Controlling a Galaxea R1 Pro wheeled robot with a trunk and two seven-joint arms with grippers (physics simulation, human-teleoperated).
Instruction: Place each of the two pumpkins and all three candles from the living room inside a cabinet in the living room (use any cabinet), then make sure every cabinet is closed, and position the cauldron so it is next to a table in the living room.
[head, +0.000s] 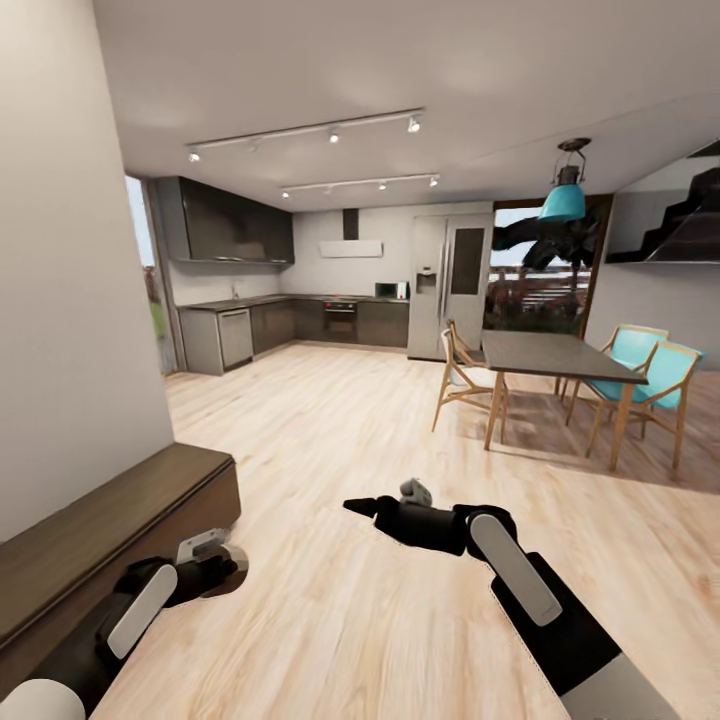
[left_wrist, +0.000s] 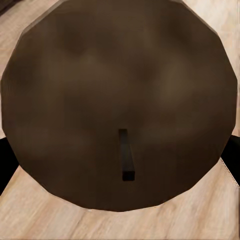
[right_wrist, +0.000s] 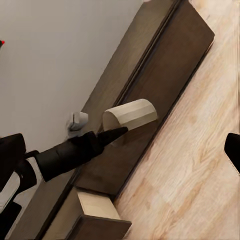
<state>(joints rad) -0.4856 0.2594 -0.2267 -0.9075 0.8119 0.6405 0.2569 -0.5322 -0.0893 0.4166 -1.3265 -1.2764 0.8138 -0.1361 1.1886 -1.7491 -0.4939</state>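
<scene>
The step in hand looks like stowing one of the candles. The left gripper (head: 232, 572) hangs low just beside the front of the cabinet (head: 110, 510), the long dark-brown unit along the wall. In the right wrist view its dark pointed fingers (right_wrist: 119, 132) meet a pale, faceted cylinder, the candle (right_wrist: 131, 114), in front of the cabinet face, so I judge them clenched on it. The left wrist view gives the same candle end-on: a broad shaded disc with a short dark wick (left_wrist: 126, 155), black fingers flanking it at either edge, plank floor (left_wrist: 210, 215) behind. The right wrist view adds the open drawer (right_wrist: 92, 207), pulled out with its pale inside showing, further along the cabinet towards the left arm's base. The head view instead offers the wider room, with the kitchen and a dining table (head: 550, 355) far off. The right gripper (head: 352, 506) is held out over bare floor, its fingers (right_wrist: 233, 147) spread and empty. The next move probably calls for carrying the candle back over the drawer, lowering it in and letting go.
</scene>
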